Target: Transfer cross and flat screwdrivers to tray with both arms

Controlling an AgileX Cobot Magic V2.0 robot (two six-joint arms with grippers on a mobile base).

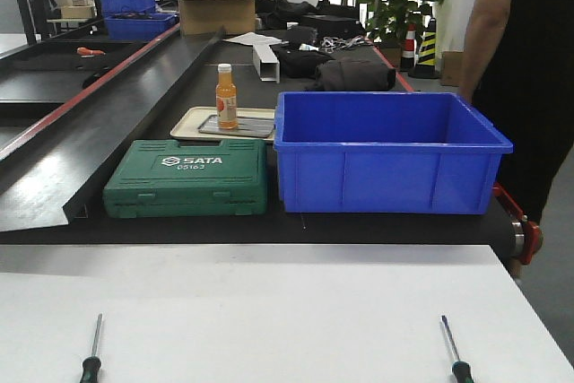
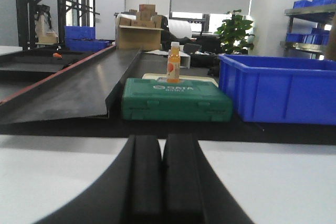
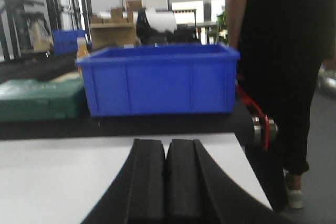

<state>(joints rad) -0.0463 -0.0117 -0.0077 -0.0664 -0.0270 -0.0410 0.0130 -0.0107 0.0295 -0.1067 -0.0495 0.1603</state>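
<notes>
Pressed together, empty: left hand (image 2: 163, 182), right hand (image 3: 167, 182). Lying near the desk's (image 1: 269, 311) front corners, well apart: left screwdriver (image 1: 91, 369), right screwdriver (image 1: 461, 371).

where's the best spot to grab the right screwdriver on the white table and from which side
I'd take the right screwdriver by its black-and-green handle, the thickest part; the shaft is thin. It lies flat on the white table, shaft pointing toward the blue bin, so come from straight above, closing the right gripper across the handle.

Workshop floor here, folks. Black conveyor belt (image 1: 395, 226), blue bin (image 1: 386, 154), green tool case (image 1: 186, 177). Cardboard boxes (image 1: 217, 2) and shelving (image 2: 310, 11) behind.
</notes>
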